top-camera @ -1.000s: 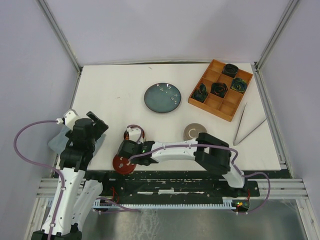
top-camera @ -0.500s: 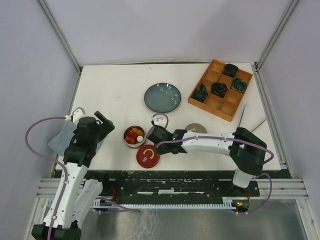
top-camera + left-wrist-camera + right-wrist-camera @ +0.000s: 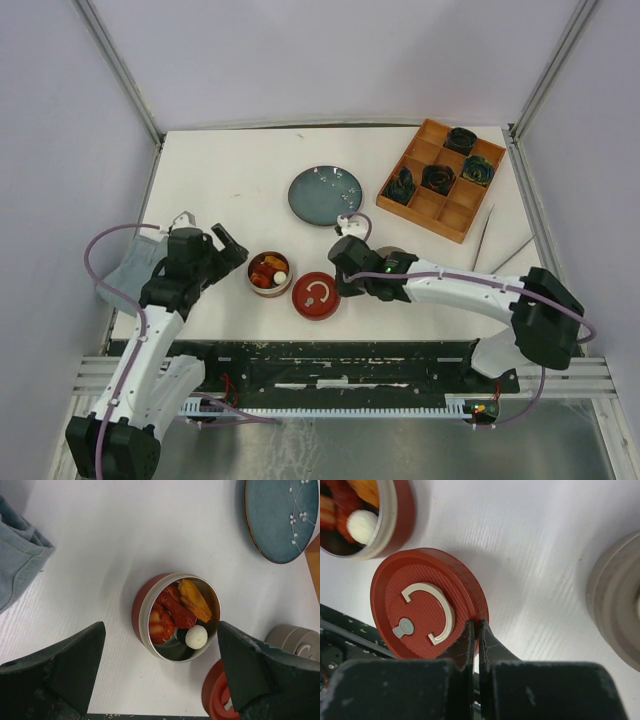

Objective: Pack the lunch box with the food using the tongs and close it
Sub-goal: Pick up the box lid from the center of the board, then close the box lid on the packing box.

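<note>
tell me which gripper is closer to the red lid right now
Right. The right gripper has its fingertips closed on the rim of the red lid. The left gripper hangs open above the filled lunch box, with the lid off to one side.

A blue-grey cloth [image 3: 20,555] lay left of the left fingers [image 3: 60,670], a teal plate [image 3: 282,517] and grey round tin [image 3: 292,640] to their right.

Red lid [image 3: 317,296] beside open lunch box [image 3: 268,273]
</note>
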`<act>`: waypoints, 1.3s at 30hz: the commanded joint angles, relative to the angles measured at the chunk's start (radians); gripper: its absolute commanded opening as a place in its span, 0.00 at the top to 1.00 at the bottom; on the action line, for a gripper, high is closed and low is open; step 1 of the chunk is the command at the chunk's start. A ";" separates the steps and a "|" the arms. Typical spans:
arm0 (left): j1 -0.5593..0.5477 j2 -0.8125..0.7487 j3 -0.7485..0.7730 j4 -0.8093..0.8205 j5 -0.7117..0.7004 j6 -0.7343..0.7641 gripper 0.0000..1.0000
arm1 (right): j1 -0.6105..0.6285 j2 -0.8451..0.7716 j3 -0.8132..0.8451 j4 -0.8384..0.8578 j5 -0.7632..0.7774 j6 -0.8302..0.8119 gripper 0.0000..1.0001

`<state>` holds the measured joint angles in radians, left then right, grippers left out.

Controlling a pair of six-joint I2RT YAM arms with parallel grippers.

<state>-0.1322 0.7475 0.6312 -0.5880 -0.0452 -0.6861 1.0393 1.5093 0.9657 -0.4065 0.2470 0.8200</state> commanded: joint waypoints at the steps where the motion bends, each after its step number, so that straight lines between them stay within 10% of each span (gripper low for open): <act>1: 0.004 0.036 -0.011 0.084 0.054 0.030 0.02 | -0.036 -0.122 0.001 -0.011 0.039 -0.015 1.00; 21: 0.003 -0.001 0.012 0.114 -0.030 -0.074 0.00 | -0.077 0.292 0.462 -0.002 -0.133 0.028 1.00; 39: 0.003 -0.101 -0.113 0.139 0.038 -0.105 0.13 | -0.081 0.437 0.553 0.048 -0.187 0.052 1.00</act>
<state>-0.1322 0.6472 0.5323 -0.4919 -0.0479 -0.7589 0.9607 1.9305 1.4708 -0.4126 0.0666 0.8600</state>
